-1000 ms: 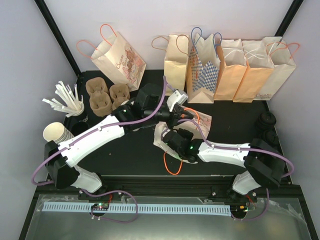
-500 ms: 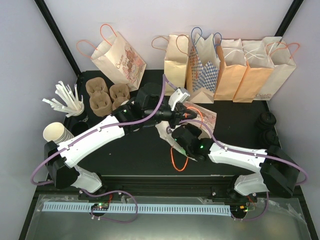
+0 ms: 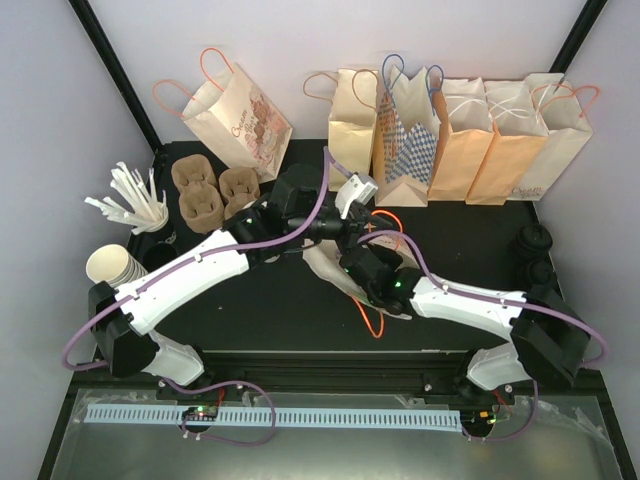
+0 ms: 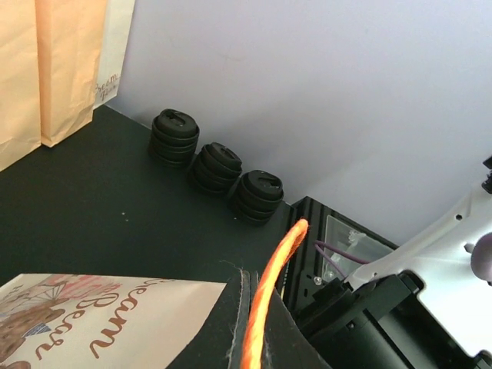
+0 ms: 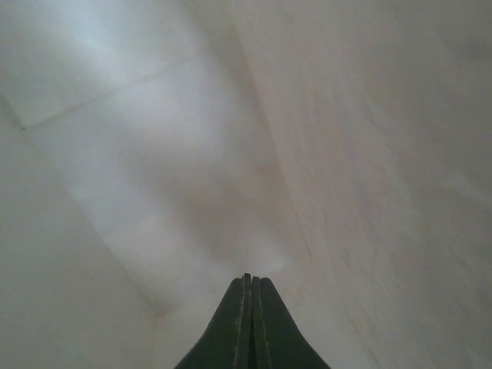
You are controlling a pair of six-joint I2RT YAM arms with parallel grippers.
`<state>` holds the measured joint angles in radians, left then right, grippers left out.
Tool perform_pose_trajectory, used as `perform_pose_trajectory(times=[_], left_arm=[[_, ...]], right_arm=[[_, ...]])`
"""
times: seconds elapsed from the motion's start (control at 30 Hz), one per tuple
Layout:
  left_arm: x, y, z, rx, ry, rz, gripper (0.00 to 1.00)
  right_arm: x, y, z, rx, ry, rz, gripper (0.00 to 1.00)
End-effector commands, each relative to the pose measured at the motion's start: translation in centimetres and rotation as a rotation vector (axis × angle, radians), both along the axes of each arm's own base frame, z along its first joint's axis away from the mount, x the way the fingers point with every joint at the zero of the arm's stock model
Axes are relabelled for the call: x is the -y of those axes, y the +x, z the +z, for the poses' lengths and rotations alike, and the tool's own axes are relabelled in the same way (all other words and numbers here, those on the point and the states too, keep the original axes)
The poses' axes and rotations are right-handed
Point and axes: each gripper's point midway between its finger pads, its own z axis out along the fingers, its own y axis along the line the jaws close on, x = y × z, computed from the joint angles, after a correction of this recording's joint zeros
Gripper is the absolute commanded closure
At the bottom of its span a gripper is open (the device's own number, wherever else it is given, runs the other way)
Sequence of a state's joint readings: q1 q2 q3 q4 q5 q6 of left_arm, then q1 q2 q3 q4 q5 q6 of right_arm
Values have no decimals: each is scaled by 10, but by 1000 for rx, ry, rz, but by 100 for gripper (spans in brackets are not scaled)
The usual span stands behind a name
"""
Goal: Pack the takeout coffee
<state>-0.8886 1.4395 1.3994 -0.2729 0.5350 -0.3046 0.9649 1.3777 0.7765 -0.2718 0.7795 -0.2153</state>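
The work at this moment is on a printed paper bag [image 3: 325, 262] that stands upright in the middle of the black table [image 3: 240, 310], and not yet on the drink. The left gripper [image 4: 247, 307] has its fingers pressed together on the orange cord handle [image 4: 280, 254] of this bag, so it holds the mouth up. The right gripper [image 5: 247, 288] is inside the bag. Its camera shows only pale paper walls, and its two fingers are fully closed with nothing between them. I think it is there to push the bag open.

I cannot find the takeout coffee with certainty. A dark round thing [image 3: 158, 255] stands just beside the stack of lidless cups [image 3: 108, 265] on the left side. It may be a capped cup, but it is too small to tell. The black pieces at the right edge are stacks of loose lids [image 4: 216, 164], not cups.

In my judgement a capped paper cup is light when it is empty and clearly heavier when it is full. Its wall is soft and it crushes under a hard squeeze, which can also lift the lid. The better place to take hold is around the body, below the rim of the lid, with a gentle grip. The cup must be kept upright all the way into the bag. For this the bag probably needs to be opened first.
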Motion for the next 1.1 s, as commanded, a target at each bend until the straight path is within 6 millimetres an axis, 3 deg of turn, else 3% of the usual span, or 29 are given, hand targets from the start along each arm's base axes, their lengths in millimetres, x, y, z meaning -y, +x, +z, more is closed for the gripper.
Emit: perform_pose_trajectory(times=[0.0, 0.23, 0.63, 1.0, 1.07], left_arm=[[1, -20, 21, -10, -59, -66, 98], [8, -14, 6, -7, -44, -71, 98], [20, -8, 9, -13, -42, -94, 98], [23, -3, 8, 16, -23, -97, 98], [25, -3, 8, 12, -24, -107, 98]], right_arm=[[-18, 4, -17, -78, -86, 94, 99], [-51, -26, -29, -132, -108, 374, 99], [-56, -54, -63, -190, -343, 531, 99], [-80, -76, -41, -16, -315, 706, 99], [-80, -71, -33, 14, -286, 664, 99]])
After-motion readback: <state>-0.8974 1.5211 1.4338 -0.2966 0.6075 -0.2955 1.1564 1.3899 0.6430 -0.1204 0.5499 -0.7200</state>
